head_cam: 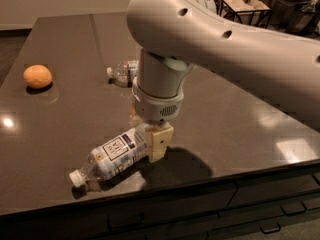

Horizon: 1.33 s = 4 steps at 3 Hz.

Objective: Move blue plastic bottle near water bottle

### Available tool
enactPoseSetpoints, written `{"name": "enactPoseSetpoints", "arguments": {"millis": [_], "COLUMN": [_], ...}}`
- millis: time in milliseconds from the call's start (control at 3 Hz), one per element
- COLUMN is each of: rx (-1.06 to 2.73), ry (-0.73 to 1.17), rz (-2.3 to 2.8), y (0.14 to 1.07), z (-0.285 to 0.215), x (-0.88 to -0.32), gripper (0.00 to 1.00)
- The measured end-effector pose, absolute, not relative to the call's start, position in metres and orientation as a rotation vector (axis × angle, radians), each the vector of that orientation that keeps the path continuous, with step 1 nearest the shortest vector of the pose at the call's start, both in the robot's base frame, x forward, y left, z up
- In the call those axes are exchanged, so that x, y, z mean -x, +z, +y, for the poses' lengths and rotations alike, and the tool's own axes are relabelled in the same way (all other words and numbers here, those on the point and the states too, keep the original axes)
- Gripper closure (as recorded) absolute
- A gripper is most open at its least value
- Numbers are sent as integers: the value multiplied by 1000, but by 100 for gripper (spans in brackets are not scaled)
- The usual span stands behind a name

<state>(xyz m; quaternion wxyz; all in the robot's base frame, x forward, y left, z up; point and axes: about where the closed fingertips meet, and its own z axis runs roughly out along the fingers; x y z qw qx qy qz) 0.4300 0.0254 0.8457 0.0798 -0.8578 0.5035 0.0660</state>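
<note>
The blue plastic bottle (114, 155) lies on its side near the front edge of the dark table (65, 119), with its white cap pointing front-left. My gripper (151, 140) hangs straight down from the big white arm (210, 39) and is at the bottle's base end, touching or nearly touching it. The water bottle (121, 73), clear with a white cap, lies on its side farther back. The arm's wrist partly hides it. It lies well behind the blue bottle.
An orange (37, 76) sits at the left of the table. The table's front edge (165, 184) runs just in front of the blue bottle, with drawers below. A dark-framed stand (240, 4) is beyond the table at the back right.
</note>
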Motion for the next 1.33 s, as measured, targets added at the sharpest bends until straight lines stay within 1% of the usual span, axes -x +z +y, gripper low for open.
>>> {"name": "enactPoseSetpoints", "arguments": {"millis": [333,667,1000,1333], "rx": [2533,2436,2302,2186], "ry": [180,172,181,166], "rz": [1561,1665,1787,1901], "y": [849,862,877,882], "z": [23,12,-5,-21], "x": [-440,-463,-495,-526], "gripper": [62,85,100,100]}}
